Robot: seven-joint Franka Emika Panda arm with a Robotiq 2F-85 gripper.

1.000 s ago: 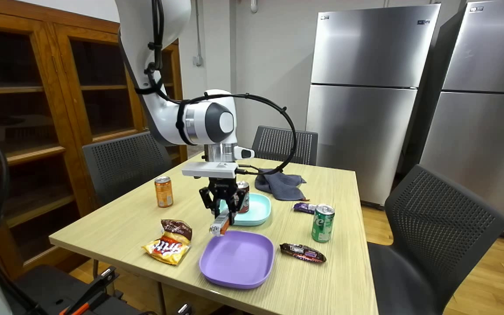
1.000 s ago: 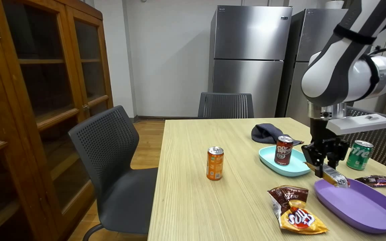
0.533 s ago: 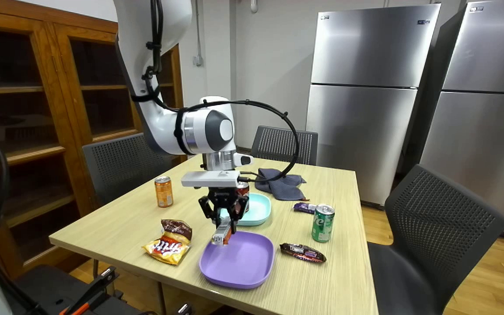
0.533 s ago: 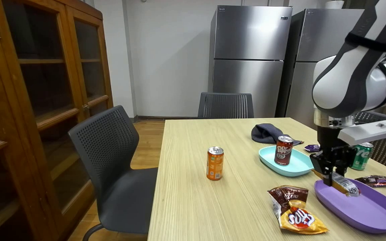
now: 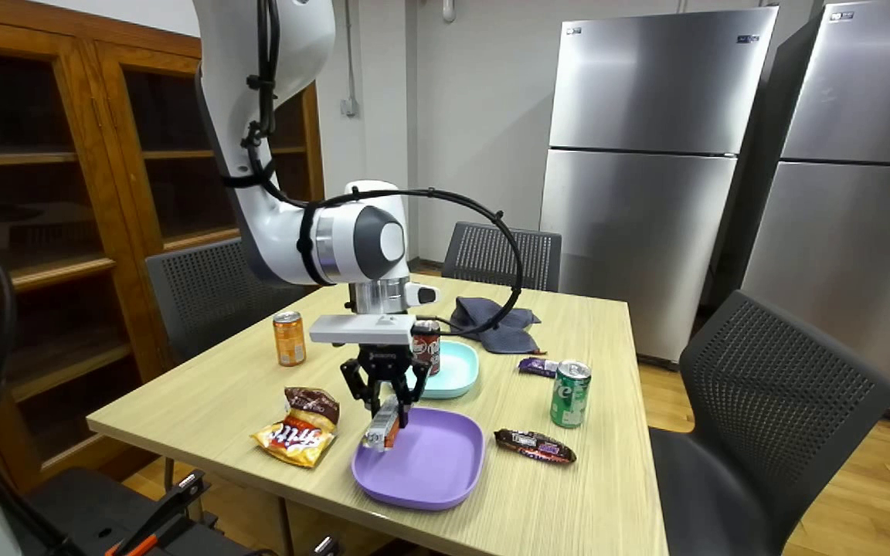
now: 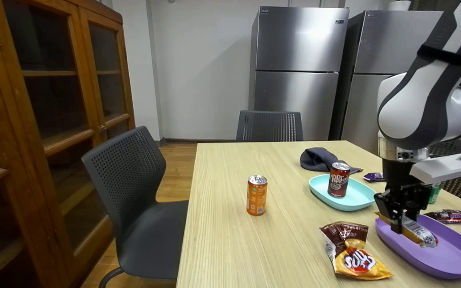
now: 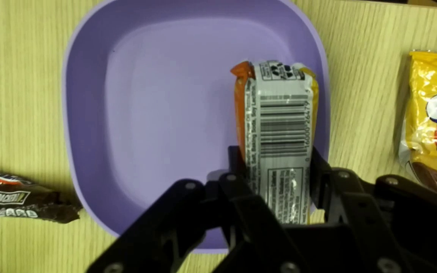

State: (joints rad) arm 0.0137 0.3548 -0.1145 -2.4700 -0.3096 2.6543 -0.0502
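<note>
silver-and-orange plastic-wrapped snack bar [image 7: 279, 113]: clamped btwn black gripper fingers [image 7: 321, 174]; lowered vs. a sec. ago to over purple rounded-square plastic plate [image 7: 157, 113]; not yet released.

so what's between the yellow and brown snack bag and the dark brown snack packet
The purple plate; over its side nearer the snack bag, the hand grips a wrapped snack bar. The wrist view shows this.
</note>
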